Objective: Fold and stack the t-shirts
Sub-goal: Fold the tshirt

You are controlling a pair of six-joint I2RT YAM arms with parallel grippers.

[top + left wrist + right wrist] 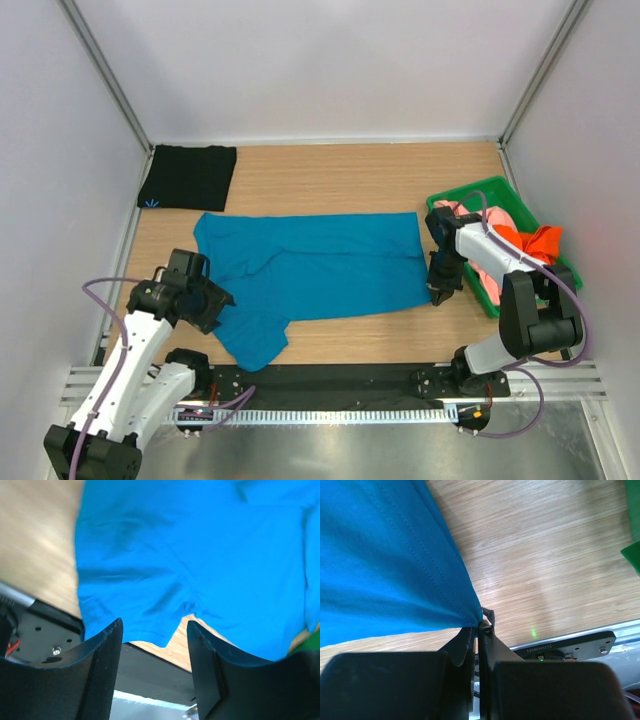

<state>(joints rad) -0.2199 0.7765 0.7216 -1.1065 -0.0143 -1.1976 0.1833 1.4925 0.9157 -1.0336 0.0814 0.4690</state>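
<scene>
While your right gripper (438, 297) clamped one end of the spread teal-blue cloth t-shirt (320, 265), your left gripper (222, 303) hovered, fingers apart, at its opposite sleeve end.

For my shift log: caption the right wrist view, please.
Right gripper: jaws shut on a corner of the teal-blue t-shirt, wooden table beneath.

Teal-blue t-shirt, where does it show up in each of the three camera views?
Top external: teal-blue t-shirt spread flat across the middle.
Left wrist: fills the upper picture, beyond the open left gripper.
Right wrist: upper left, its corner pinched in the right gripper.
Shared landmark: the wooden table, bare beside the shirt in every view.
</scene>
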